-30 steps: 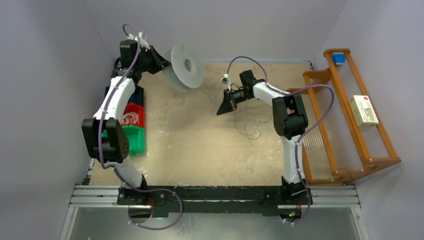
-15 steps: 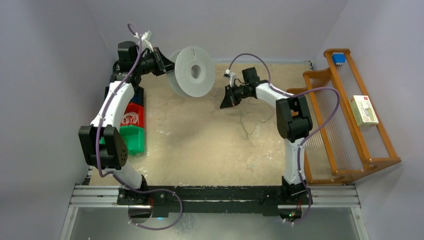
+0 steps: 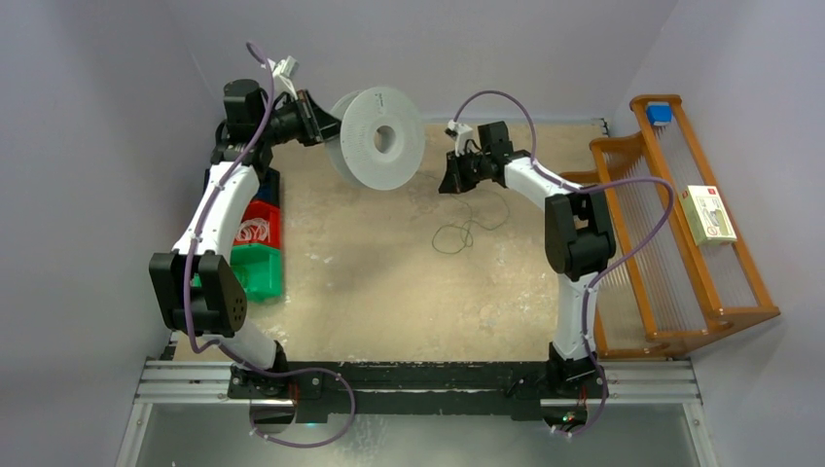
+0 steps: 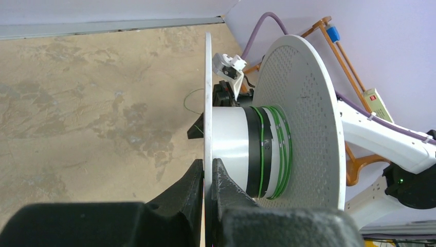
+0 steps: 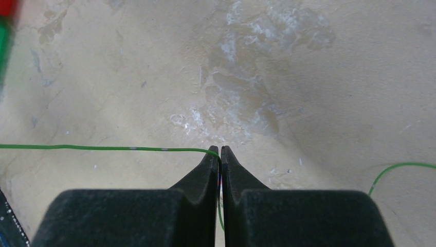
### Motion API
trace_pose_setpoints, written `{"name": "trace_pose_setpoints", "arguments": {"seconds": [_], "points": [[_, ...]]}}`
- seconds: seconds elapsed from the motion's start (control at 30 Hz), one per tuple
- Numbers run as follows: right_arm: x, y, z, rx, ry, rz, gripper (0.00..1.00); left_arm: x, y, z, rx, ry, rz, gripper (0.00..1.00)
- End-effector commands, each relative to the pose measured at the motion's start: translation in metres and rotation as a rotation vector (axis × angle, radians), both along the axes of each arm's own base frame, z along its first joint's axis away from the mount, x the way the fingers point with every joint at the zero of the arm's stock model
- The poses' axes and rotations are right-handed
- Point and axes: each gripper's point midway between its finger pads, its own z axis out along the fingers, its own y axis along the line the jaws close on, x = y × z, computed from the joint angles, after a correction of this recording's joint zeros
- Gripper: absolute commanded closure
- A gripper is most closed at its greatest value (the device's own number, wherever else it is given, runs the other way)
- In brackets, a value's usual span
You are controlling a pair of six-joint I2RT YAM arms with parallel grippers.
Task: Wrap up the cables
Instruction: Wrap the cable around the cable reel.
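My left gripper [image 3: 319, 124] is shut on one flange of the pale grey spool [image 3: 379, 139] and holds it in the air at the back left. In the left wrist view the gripper [image 4: 208, 172] pinches the thin flange, and a few turns of thin green cable [image 4: 282, 149] lie on the spool's [image 4: 303, 118] white core beside a black band. My right gripper [image 3: 449, 181] is shut on the cable just right of the spool. In the right wrist view the cable [image 5: 103, 148] runs left from the gripper [image 5: 220, 149]. Loose cable [image 3: 457, 232] lies coiled on the table.
A stack of red and green bins [image 3: 255, 243] stands at the left edge under the left arm. A wooden rack [image 3: 671, 233] with a small box [image 3: 708, 214] and a blue item [image 3: 661, 112] stands at the right. The sandy tabletop [image 3: 389, 292] lies between.
The left arm has swung the spool to the right and turned it. The right gripper has moved back and slightly to the right, and the loose cable on the table has been dragged left.
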Motion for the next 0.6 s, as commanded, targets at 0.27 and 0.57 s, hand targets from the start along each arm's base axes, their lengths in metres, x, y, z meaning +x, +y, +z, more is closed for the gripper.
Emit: {"name": "trace_pose_setpoints", "arguments": {"seconds": [0.27,0.57], "points": [[0.03,-0.014,0.08,0.187,-0.045,0.049,0.98,-0.018,0.007,0.006,0.323,-0.188,-0.064,1.0],[-0.02,0.016,0.166,0.301,-0.073,0.287,1.0,-0.004,0.003,-0.032,0.63,-0.255,0.079,1.0]]}}
